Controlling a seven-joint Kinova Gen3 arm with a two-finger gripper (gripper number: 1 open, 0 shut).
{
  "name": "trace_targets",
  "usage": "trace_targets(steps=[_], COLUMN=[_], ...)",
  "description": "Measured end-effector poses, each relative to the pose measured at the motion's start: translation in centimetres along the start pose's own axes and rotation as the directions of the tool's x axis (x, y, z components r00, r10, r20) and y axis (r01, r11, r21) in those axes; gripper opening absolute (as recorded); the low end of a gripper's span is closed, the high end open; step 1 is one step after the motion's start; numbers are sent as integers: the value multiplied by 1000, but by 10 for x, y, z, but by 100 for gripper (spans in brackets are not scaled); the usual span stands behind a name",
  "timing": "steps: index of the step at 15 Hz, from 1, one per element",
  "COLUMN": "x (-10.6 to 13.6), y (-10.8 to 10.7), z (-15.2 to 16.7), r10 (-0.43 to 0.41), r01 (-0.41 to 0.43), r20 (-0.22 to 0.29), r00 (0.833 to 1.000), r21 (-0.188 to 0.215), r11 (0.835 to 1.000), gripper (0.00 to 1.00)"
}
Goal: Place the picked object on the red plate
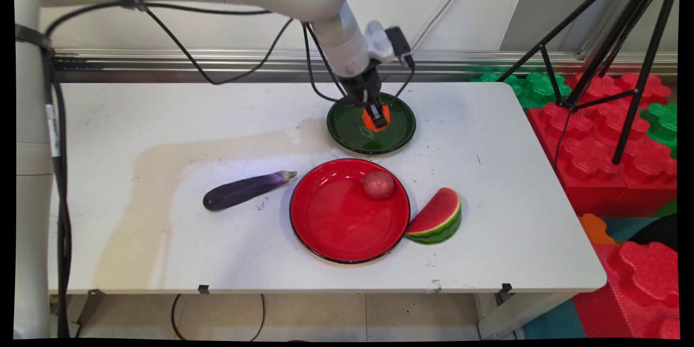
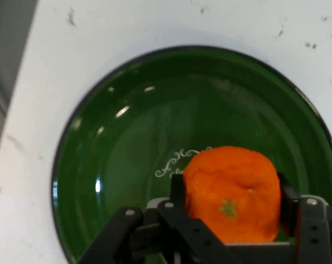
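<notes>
Orange tangerine [image 2: 232,192], green star-shaped stem mark facing the camera, sits pinched between the black jaws right over the glossy dark green plate [image 2: 127,137] on the desk's far side.

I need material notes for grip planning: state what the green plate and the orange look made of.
Green plate: probably glazed ceramic or melamine; glossy, with sharp highlights and a white printed flourish. Orange: likely a plastic or foam toy; matte, uniform skin with a moulded green star. The gripper clamps it.
</notes>
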Motion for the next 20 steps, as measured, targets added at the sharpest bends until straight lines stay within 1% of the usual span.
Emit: trace_targets(steps=[2, 5, 8, 10, 13, 15, 18, 20], x=[4, 4, -6, -14, -32, -40, -56, -65], y=[2, 9, 19, 26, 44, 55, 79, 98], z=[-24, -64, -102, -119, -149, -160, -177, -184], r10=[3, -5, -48, -62, -85, -96, -127, -145], r01=[-2, 8, 54, 69, 92, 103, 132, 147], r20=[-22, -55, -77, -83, -86, -83, -63, -44], r00=[1000, 998, 996, 995, 993, 992, 990, 989], r21=[21, 56, 79, 83, 87, 85, 76, 60], r11=[1000, 998, 995, 994, 992, 991, 988, 987], gripper=[0, 0, 0, 0, 0, 0, 0, 0])
